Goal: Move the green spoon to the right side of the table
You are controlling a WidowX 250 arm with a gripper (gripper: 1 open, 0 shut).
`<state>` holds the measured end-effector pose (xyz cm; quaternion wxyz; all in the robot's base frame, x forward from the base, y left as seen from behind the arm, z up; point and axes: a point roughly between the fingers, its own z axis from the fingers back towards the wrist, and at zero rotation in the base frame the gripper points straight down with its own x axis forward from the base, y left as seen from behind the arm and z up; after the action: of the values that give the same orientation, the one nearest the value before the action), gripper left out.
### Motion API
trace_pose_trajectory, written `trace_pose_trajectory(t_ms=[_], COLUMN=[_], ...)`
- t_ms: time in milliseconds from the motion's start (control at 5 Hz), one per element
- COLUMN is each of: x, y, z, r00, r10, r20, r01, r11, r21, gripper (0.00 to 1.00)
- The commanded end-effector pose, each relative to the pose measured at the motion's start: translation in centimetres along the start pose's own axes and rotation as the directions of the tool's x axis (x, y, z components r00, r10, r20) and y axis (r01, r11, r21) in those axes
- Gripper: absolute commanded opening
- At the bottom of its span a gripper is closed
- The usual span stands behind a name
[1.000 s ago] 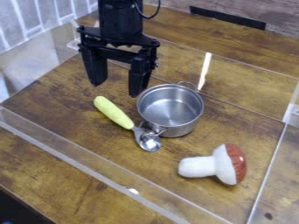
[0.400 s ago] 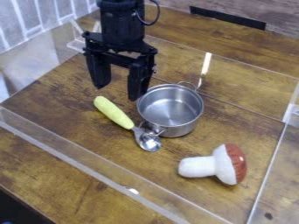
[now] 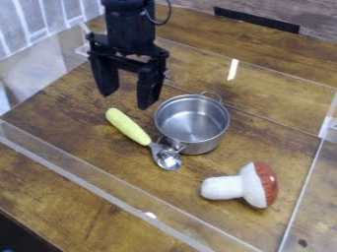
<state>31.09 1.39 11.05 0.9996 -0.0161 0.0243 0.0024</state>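
Evidently, the pincer [image 3: 124,101] hangs wide over the green spoon [image 3: 129,127], holding nothing.

Its two fingers stand apart above the handle end, the spoon lying slantwise on the worktop [image 3: 66,196], metal bowl toward the near edge. Just beside it, on the right of the view, sits the steel pot [image 3: 192,123], close against the spoon's neck; whether they touch I cannot tell. That closeness is the likeliest trouble: a descent set too far over could land a finger on the pot's rim or shove the pot along. Gripped only by its rounded plastic end, the spoon might swivel, its bowl swinging into the pot. Farther out, the toy mushroom [image 3: 242,185] could be knocked by a low carry to the right, as could the pot, if the lift is too shallow.
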Motion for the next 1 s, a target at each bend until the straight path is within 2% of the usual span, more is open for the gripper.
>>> trace_pose_trajectory(t_ms=[0,200,400,800], x=[0.3,1.0,1.2,1.9], y=[0.7,1.0,1.3,0.0], z=[3.0,3.6,3.3,0.8], r00=[0.993,0.984,0.994,0.984], r10=[0.093,0.156,0.081,0.165], r20=[0.079,0.084,0.07,0.063], r01=[-0.094,-0.157,-0.082,-0.165], r11=[0.996,0.988,0.997,0.986], r21=[0.008,0.006,0.009,-0.01], gripper=[1.0,1.0,1.0,1.0])
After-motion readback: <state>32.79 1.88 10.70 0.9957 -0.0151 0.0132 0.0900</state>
